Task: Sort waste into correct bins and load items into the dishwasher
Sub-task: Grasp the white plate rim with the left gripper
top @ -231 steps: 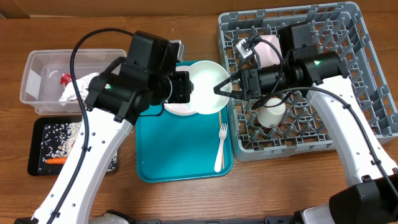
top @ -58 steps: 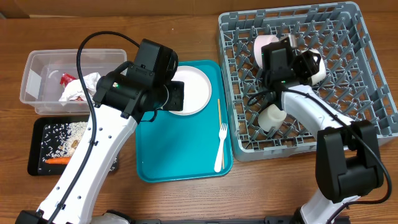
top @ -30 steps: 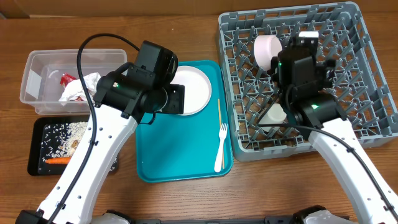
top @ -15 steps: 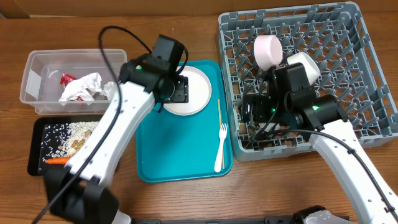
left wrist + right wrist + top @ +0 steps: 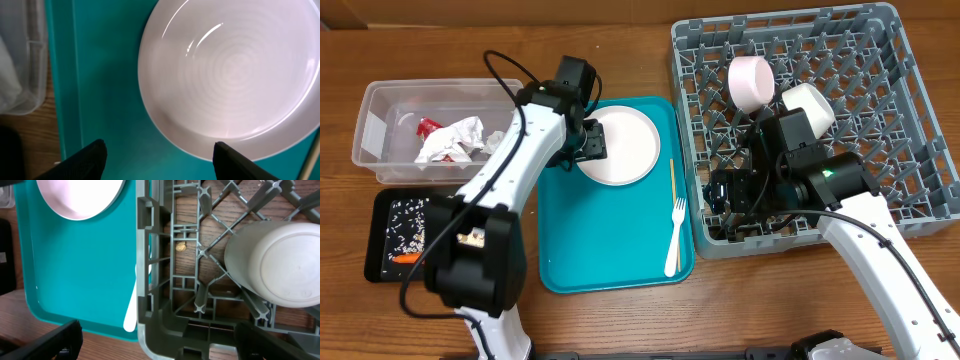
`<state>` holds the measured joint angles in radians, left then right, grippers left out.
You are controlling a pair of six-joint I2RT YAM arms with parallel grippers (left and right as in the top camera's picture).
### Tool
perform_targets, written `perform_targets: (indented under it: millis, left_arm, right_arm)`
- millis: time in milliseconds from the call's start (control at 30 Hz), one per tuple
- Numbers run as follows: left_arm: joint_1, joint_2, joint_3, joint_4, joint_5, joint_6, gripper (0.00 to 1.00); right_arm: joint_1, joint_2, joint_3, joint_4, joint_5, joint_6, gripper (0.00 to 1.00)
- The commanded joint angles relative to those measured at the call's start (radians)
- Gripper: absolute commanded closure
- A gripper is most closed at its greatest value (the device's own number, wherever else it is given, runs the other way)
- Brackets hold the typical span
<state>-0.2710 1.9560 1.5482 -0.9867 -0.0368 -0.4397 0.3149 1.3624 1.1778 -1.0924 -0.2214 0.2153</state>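
A brown wooden surface (image 5: pixel 620 50) is partly visible in every view. The right arm is covering the lower left corner of the large grey plastic dish rack (image 5: pixel 910 120). The white round plate (image 5: pixel 620 145) is lying on the flat teal tray (image 5: pixel 610 250), just ahead of the left hand (image 5: pixel 160 160), whose fingers are standing apart, empty. The right hand (image 5: pixel 160 345) is gaping wide over the rack's corner, near the small white cup (image 5: pixel 280 265).

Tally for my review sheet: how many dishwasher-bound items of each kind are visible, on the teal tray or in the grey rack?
Plate: 1
Bowls: 2
Cup: 1
Fork: 1
Wooden stick: 1
Total: 6
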Motion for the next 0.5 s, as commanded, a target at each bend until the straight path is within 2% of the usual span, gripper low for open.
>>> perform_targets:
  millis: [0,233,367,467]
  left_arm:
    - [-0.002,0.057,-0.008,0.022,0.038,-0.014,0.30]
    - [-0.004,0.155,-0.008,0.079,0.041,-0.014,0.32]
    - [-0.004,0.220,-0.008,0.078,0.042,-0.022,0.37]
    - [-0.001,0.232,-0.008,0.079,0.054,-0.021,0.47]
  right_arm:
    - [-0.001,-0.008,0.003,0.005,-0.008,-0.010,0.00]
    - [-0.001,-0.008,0.003,0.005,-0.004,-0.010,0.00]
    - [-0.001,-0.008,0.003,-0.007,-0.003,-0.010,0.00]
    - [-0.001,-0.008,0.003,-0.011,0.003,-0.010,0.00]
